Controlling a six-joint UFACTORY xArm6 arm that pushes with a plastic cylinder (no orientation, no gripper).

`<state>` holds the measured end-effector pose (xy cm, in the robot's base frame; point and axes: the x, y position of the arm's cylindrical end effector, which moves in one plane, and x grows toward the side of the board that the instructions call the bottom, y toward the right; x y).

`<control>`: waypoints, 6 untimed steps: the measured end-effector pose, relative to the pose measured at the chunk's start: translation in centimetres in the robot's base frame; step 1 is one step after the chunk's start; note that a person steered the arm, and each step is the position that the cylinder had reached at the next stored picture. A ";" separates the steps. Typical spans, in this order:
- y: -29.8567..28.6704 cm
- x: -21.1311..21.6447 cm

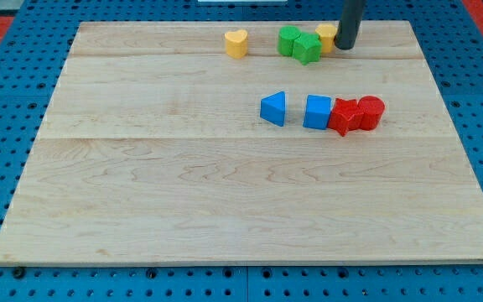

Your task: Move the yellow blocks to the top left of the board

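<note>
A yellow heart-shaped block (pixel 236 42) sits near the view's top, left of centre. A second yellow block (pixel 326 36) sits at the top right of centre, partly hidden behind my rod. My tip (pixel 345 46) rests on the board right against that yellow block's right side. Two green blocks (pixel 289 39) (pixel 307 49) stand touching each other between the two yellow blocks, the right one touching the second yellow block.
A blue triangular block (pixel 274 108) and a blue square block (pixel 317 111) sit right of centre. A red star-like block (pixel 344 116) and a red round block (pixel 370 111) touch each other beside the blue square. The wooden board (pixel 141 184) lies on a blue pegboard.
</note>
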<state>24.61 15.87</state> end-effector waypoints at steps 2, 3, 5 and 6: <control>4.2 -4.1; 0.3 -4.2; -10.8 -1.7; -11.4 -1.4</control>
<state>23.24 4.48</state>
